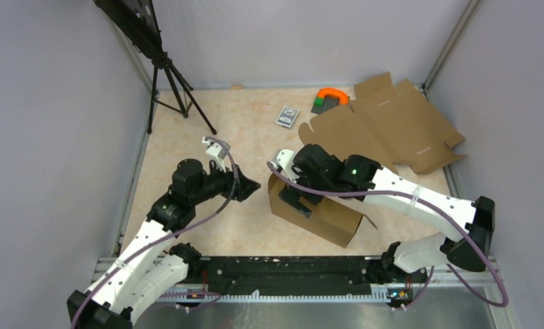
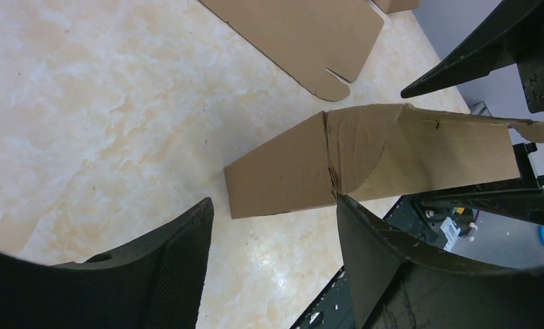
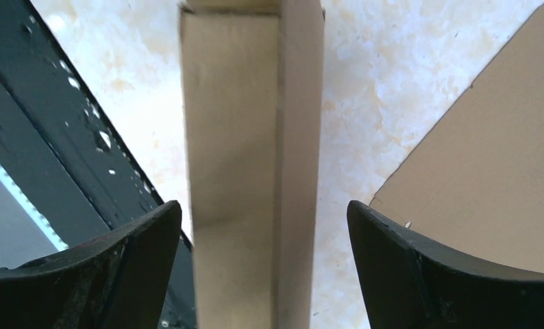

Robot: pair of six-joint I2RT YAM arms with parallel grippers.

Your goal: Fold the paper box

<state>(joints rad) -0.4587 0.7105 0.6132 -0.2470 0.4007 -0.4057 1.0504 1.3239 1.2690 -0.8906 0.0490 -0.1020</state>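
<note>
The paper box [image 1: 331, 218] is a brown cardboard mailer, partly folded, standing on its edge near the table's front middle. It also shows in the left wrist view [image 2: 365, 161] and the right wrist view [image 3: 252, 164]. My right gripper [image 1: 298, 203] is open and straddles the box's upper left end; the box wall runs between the fingers [image 3: 392, 274] without touching them. My left gripper [image 1: 251, 186] is open and empty, pointing at the box's left end, a short gap away.
A second brown cardboard blank [image 1: 386, 123] lies flat at the back right. A small grey card pack [image 1: 287, 116] and an orange and dark object [image 1: 329, 99] lie at the back. A tripod [image 1: 170, 82] stands at the back left. A black rail [image 1: 290, 274] runs along the front edge.
</note>
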